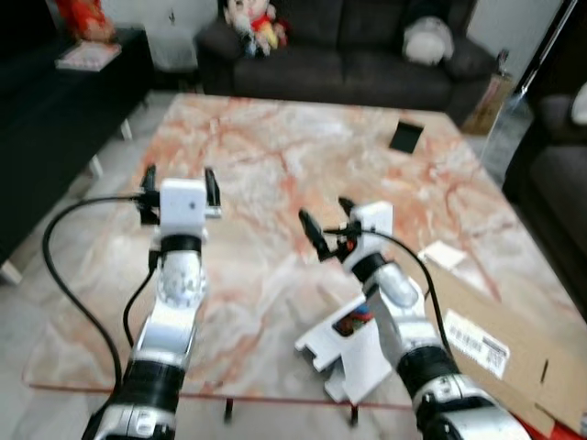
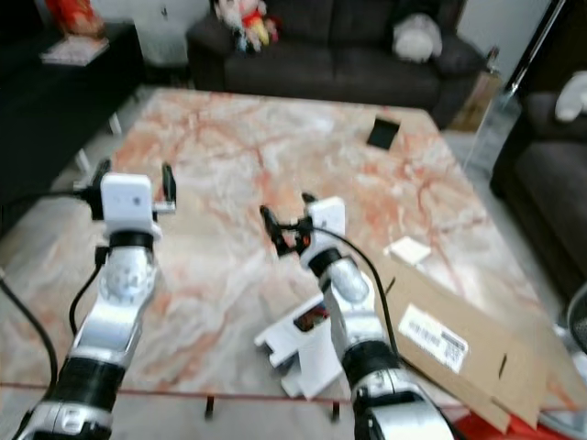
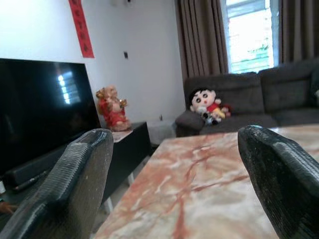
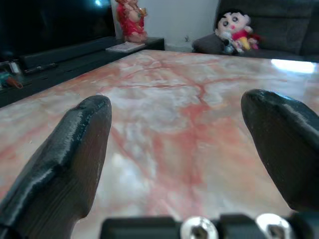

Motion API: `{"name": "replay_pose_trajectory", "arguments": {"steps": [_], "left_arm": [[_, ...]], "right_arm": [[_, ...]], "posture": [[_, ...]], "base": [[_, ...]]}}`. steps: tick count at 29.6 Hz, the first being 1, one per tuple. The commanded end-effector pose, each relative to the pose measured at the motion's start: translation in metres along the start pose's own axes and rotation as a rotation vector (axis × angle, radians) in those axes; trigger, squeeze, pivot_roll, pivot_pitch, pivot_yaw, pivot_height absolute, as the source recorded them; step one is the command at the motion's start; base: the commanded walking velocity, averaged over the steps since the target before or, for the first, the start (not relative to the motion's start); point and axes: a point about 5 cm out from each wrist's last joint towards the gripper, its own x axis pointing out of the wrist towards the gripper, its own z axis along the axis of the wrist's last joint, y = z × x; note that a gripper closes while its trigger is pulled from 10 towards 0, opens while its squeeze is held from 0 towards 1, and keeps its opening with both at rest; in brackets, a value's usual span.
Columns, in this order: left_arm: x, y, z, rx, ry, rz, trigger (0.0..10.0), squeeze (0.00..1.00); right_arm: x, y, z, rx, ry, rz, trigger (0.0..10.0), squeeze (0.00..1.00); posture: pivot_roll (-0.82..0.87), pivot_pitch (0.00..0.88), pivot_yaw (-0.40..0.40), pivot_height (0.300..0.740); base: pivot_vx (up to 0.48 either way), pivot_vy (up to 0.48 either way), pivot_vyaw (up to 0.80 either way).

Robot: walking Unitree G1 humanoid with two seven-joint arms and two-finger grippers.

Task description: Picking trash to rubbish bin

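A pink-veined marble coffee table (image 1: 275, 156) lies before me. On its near right part rests a white opened carton (image 1: 344, 353) with something red and blue inside, partly under my right arm. A flattened brown cardboard box (image 1: 500, 353) with a barcode label overhangs the table's right front corner. A small white paper (image 1: 442, 254) lies beside it, and a black square (image 1: 406, 137) sits far right. My left gripper (image 1: 180, 176) hovers open over the table's left side, holding nothing. My right gripper (image 1: 325, 213) is open above the table's middle, just beyond the white carton.
A dark sofa (image 1: 367, 55) with a cartoon doll (image 1: 257, 23) and a pale cushion (image 1: 426, 41) stands behind the table. A black TV bench (image 1: 55, 101) runs along the left, with a television (image 3: 40, 109) on it. A dark armchair (image 1: 559, 174) is at the right.
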Motion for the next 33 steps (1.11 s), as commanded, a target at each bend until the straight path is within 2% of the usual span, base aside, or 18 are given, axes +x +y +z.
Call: {"name": "replay_pose_trajectory", "arguments": {"steps": [1, 7, 9, 11, 12, 14, 15, 20, 28, 33], "left_arm": [[0.0, 0.005, 0.009, 0.022, -0.022, 0.013, 10.0, 0.0], [-0.001, 0.011, 0.012, 0.046, 0.0, 0.002, 10.0, 0.0], [0.001, 0.017, 0.005, 0.099, 0.049, -0.006, 10.0, 0.0], [0.002, 0.02, 0.002, 0.11, 0.078, -0.001, 10.0, 0.0], [0.005, 0.029, -0.005, 0.123, 0.126, 0.021, 10.0, 0.0], [0.005, 0.031, -0.006, 0.125, 0.138, 0.022, 10.0, 0.0], [0.005, 0.034, -0.013, 0.14, 0.18, 0.005, 10.0, 0.0], [0.005, 0.031, -0.025, 0.121, 0.247, -0.034, 10.0, 0.0], [0.022, 0.019, -0.021, 0.069, 0.21, -0.059, 10.0, 0.0], [0.032, 0.013, -0.019, 0.068, 0.202, -0.072, 10.0, 0.0]], "right_arm": [[0.0, -0.002, 0.003, 0.003, -0.009, -0.007, 10.0, 0.0], [0.0, -0.002, 0.002, 0.006, -0.007, -0.005, 10.0, 0.0], [0.0, -0.001, 0.001, 0.007, -0.005, -0.001, 10.0, 0.0], [0.0, -0.001, 0.001, 0.007, -0.004, 0.0, 10.0, 0.0], [-0.002, 0.0, -0.001, 0.008, -0.001, 0.003, 10.0, 0.0], [-0.002, 0.0, -0.001, 0.009, 0.0, 0.004, 10.0, 0.0], [-0.003, 0.001, -0.003, 0.009, 0.003, 0.008, 10.0, 0.0], [-0.004, 0.001, -0.004, 0.011, 0.007, 0.011, 10.0, 0.0], [-0.006, 0.002, -0.007, 0.011, 0.016, 0.015, 10.0, 0.0], [-0.005, 0.001, -0.005, 0.012, 0.011, 0.013, 10.0, 0.0]], "posture": [[0.02, 0.039, -0.086, 0.74], [0.02, 0.039, -0.086, 0.74], [0.02, 0.034, -0.086, 0.74], [0.02, 0.031, -0.084, 0.74], [0.02, 0.017, -0.081, 0.74], [0.02, 0.001, -0.078, 0.74], [0.03, 0.0, -0.073, 0.74], [0.02, 0.0, -0.07, 0.74], [0.02, 0.0, -0.078, 0.74], [0.01, 0.0, -0.084, 0.74]], "base": [[0.0, 0.0, 0.0], [0.0, 0.0, 0.0], [0.0, 0.0, 0.0], [0.0, 0.0, 0.0], [0.0, 0.0, 0.0], [0.0, 0.0, 0.0], [0.0, 0.0, 0.0], [0.0, 0.0, 0.0], [0.0, 0.0, 0.0], [0.0, 0.0, 0.0]]}}
